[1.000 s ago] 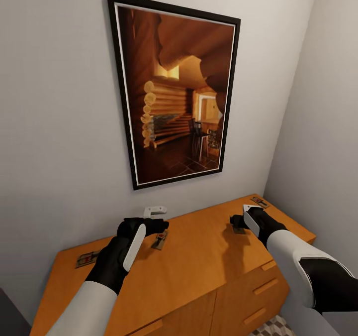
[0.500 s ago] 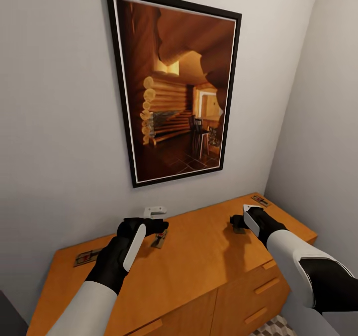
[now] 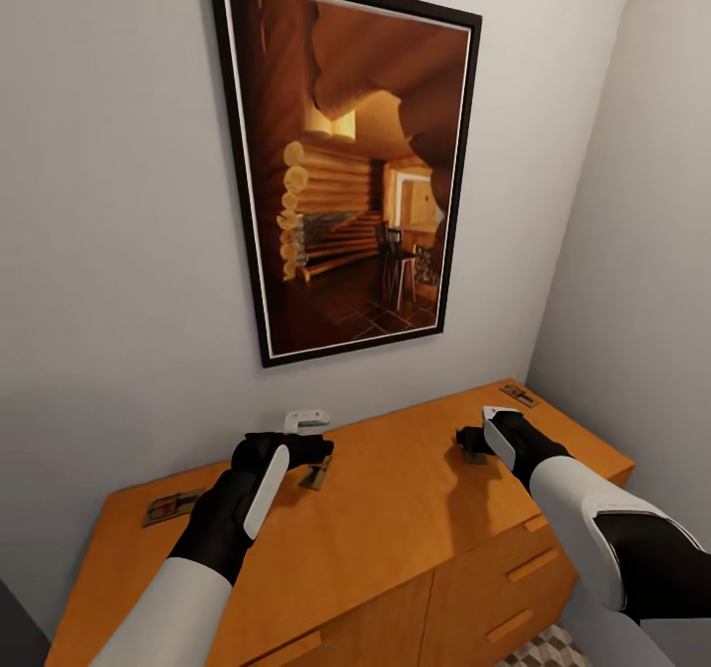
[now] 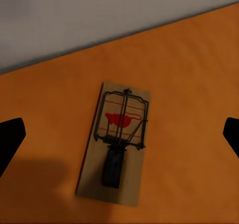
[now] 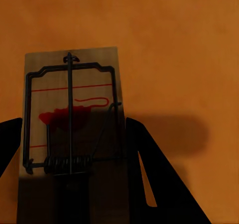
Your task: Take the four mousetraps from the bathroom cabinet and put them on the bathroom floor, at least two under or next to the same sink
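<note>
My body is moving, arms still: the open left claw straddles a mousetrap (image 4: 115, 142), gripping nothing; the right claw holds one.

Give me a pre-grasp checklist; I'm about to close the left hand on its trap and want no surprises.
1. Left hand open: ok, fingertips at both edges of the left wrist view.
2. Left mousetrap centred between the fingers: ok.
3. Right hand holding right mousetrap: ok, fingers flank the board.
4. Right hand touching the board: yes.
5. Left trap flat on the cabinet: ok.
</note>
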Motion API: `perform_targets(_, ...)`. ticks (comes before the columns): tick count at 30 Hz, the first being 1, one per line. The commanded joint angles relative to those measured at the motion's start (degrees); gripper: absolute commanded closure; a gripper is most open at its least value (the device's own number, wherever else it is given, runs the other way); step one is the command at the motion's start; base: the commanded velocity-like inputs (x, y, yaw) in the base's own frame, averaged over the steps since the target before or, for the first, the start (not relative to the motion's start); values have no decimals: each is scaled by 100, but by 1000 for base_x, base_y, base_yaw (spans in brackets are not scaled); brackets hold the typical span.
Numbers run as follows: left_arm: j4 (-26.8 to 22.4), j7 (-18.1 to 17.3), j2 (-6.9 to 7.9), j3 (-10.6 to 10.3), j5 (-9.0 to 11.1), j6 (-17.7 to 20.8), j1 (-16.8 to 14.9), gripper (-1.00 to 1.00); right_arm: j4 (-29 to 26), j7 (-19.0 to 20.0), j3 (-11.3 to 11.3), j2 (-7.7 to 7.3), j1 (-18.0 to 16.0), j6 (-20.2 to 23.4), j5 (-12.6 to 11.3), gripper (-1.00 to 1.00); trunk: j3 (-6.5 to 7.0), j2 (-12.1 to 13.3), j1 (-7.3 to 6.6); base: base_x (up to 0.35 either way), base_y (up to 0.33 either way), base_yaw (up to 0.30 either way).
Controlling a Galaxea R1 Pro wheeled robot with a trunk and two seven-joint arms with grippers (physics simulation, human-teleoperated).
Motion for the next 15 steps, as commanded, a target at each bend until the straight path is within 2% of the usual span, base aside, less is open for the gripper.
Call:
perform_targets(1, -6, 55, 1, -7, 61, 20, -5, -100, -12, -41, 10, -1, -3, 23, -80, 100, -27, -48, 24, 0, 0, 0)
perform_targets(15, -5, 47, -11, -13, 61, 20, 0, -100, -13, -41, 10, -1, 0, 23, -80, 100, -260, -570, 309, 0, 0, 0)
